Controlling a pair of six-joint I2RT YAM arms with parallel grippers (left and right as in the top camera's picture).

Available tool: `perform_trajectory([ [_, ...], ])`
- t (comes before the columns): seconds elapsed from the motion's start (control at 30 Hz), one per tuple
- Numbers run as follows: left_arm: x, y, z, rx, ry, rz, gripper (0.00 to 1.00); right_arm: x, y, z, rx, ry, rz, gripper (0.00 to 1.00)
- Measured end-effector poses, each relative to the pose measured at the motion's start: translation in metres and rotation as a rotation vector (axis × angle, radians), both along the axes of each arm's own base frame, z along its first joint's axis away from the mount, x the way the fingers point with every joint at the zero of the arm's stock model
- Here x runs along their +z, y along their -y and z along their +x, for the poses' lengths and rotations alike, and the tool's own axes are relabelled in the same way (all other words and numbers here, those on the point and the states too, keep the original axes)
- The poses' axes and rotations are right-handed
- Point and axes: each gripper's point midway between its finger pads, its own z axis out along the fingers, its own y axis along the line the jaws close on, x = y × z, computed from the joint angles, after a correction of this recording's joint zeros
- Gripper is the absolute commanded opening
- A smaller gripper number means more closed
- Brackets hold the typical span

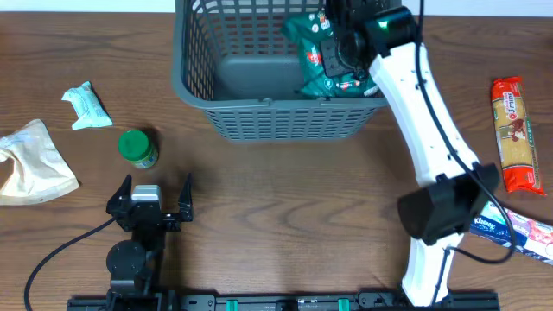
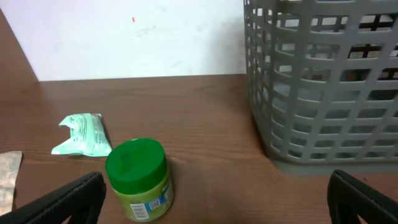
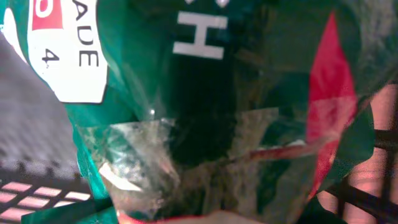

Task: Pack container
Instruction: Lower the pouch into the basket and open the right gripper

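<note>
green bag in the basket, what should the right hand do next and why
Probably open the right hand and let go. It is shut on the green bag, and the bag is inside the walls of the grey basket, at its right end. The left hand is open beside the green-lidded jar, away from the basket.

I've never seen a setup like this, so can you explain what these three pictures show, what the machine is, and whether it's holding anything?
These are two robot arms at a wooden table, each ending in a two-finger gripper. One picture looks down from overhead; the other two come from cameras on the wrists. The right gripper is inside the grey basket, shut, apparently pinching a green bag that fills its wrist view. The left gripper is open and empty, facing a green-lidded jar. Also on the table: a pale green packet, a beige pouch, a spaghetti packet and a Kleenex pack.
</note>
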Motion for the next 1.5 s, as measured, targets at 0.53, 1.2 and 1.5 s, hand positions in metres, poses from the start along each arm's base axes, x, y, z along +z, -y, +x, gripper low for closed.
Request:
perform_trajectory([
  [0.53, 0.0, 0.0, 0.0, 0.0, 0.0, 0.0, 0.99, -0.026, 0.009, 0.01, -0.043, -0.055, 0.035, 0.66],
  [1.2, 0.0, 0.0, 0.0, 0.0, 0.0, 0.0, 0.99, 0.077, 0.032, 0.006, -0.041, 0.122, -0.003, 0.92],
  [1.5, 0.0, 0.0, 0.0, 0.0, 0.0, 0.0, 0.99, 0.127, 0.161, -0.047, -0.362, 0.104, -0.048, 0.92],
])
